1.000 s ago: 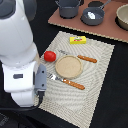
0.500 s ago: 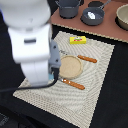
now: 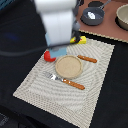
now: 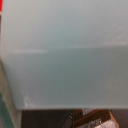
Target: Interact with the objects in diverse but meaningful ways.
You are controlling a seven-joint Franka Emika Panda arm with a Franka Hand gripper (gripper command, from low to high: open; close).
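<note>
Blurred white arm [image 3: 57, 22], fingers unseen

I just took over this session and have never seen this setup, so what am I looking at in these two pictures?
The exterior view looks down at a woven placemat on a dark table. The blurred white shape is the robot arm, a single Franka Panda; its hand can't be made out. On the mat lie a round beige plate, a wooden-handled fork and knife, with a red tomato half hidden beside the plate. A frying pan sits beyond. The wrist view shows only a pale blue-grey blur, most likely an object held in the gripper.
</note>
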